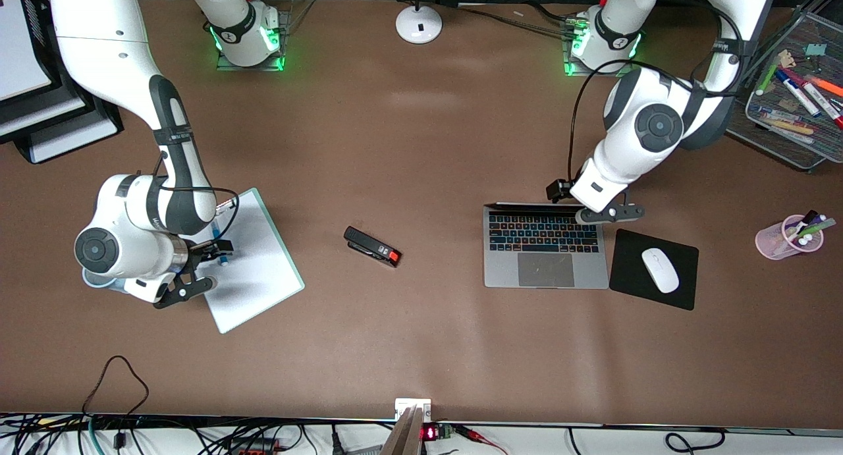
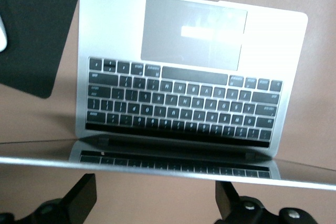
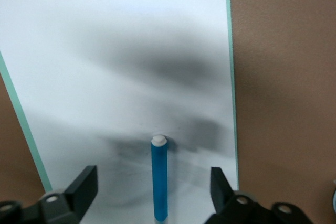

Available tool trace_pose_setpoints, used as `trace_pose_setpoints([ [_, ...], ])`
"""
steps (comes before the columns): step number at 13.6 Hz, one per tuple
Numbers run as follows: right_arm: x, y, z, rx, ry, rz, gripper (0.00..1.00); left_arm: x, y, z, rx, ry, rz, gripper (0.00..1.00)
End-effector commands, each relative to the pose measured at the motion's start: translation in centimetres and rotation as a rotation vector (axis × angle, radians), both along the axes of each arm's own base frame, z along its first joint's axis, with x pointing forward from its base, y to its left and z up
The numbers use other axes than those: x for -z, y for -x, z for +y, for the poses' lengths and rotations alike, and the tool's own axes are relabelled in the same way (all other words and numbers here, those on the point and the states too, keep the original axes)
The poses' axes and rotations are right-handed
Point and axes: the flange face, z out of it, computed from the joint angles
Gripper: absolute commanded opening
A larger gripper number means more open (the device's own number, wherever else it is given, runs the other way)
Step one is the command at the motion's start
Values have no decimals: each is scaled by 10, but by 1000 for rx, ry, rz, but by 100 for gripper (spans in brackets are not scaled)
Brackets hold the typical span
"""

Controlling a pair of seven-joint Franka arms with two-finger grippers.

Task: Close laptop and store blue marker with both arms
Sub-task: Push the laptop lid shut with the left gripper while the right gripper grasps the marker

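The laptop (image 1: pixel 545 245) lies open toward the left arm's end of the table, its screen upright. In the left wrist view its keyboard (image 2: pixel 184 103) and the screen's top edge (image 2: pixel 168 163) show. My left gripper (image 1: pixel 596 210) hovers open just above that screen edge, and its fingers (image 2: pixel 80 198) touch nothing. The blue marker (image 3: pixel 159 179) with its white end lies on a white board (image 1: pixel 253 257) toward the right arm's end. My right gripper (image 1: pixel 205 265) is open low over the marker, with one finger (image 3: pixel 85 183) on each side and apart from it.
A black-and-red stapler (image 1: pixel 372 246) lies mid-table. A black mouse pad (image 1: pixel 685 290) with a white mouse (image 1: pixel 660 269) sits beside the laptop. A pink cup (image 1: pixel 774 241) of pens and a mesh tray (image 1: pixel 777 135) of markers stand past it. A white lamp base (image 1: pixel 419 24) stands between the arm bases.
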Motion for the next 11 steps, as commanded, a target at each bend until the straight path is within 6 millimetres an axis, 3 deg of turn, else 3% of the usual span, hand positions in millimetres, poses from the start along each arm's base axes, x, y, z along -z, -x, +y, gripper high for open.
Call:
trace_pose_setpoints([
  [1,4,4,-1,-20,-12,2,77,8,-22,-1,7,17,-23,100],
  [5,19,9,-4,-56,-9,-35,65,19,-36,9,-18,31,-35,100],
  [8,30,14,-7,-62,-5,-41,62,24,-45,12,-28,41,-39,100],
  [11,33,18,-8,-69,-6,-33,55,43,-49,14,-39,53,-44,100],
])
